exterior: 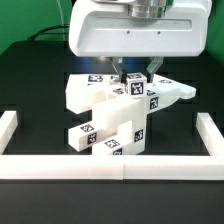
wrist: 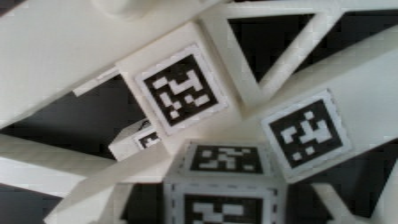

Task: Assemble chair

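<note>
Your claw (exterior: 133,74) hangs over the chair (exterior: 112,120), which lies partly assembled from joined white parts in the middle of the worktop (exterior: 35,95); its jaws stand either side of a small block (exterior: 133,89) at the top of the chair; whether they press on it or only flank it, you cannot tell from either view. The likeliest trouble is the chair itself; slabs and blocks are joined to one another, so a lift could drag the rest along or tip the chair toward the exterior view's left. A grip that lands off-centre would probably twist the block, since its faces look smooth and squared. The wrist view shows tagged parts crowded right beneath the claw, so a descent too deep could jam a jaw against them. The worktop is flat, matte black and bare around the chair; a low white border wall (exterior: 100,166) fences it, near enough to stop a sliding part; the arm (exterior: 140,30) fills the space above.
</note>
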You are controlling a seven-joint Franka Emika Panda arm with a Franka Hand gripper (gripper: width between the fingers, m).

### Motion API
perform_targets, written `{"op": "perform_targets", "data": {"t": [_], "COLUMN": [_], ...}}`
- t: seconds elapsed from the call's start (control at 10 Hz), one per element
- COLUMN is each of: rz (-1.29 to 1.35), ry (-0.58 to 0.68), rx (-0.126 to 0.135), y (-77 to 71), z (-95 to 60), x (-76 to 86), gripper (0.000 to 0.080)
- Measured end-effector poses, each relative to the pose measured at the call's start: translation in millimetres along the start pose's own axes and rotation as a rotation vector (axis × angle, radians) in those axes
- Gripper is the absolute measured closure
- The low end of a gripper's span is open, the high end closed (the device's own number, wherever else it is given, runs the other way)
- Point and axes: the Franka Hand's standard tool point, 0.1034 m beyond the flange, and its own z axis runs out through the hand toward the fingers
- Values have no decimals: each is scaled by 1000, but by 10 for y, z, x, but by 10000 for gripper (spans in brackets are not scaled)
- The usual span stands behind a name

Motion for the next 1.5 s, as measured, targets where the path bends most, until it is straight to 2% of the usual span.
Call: {"op": "perform_targets", "data": {"t": [0.7, 1.0, 1.1, 1.3, 1.4, 1.5], "rz": [597, 897, 1018, 1149, 1228, 1196], "ry": [-3, -7, -11, -15, -17, -16], "rx": [4, 20, 34, 39, 38, 37], "y": [9, -7, -17, -18, -24, -23], "z": [8, 6, 4, 4, 8, 9], "x": [-7, -1, 4, 6, 5, 4], "gripper": [515, 515, 515, 515, 442, 442]}}
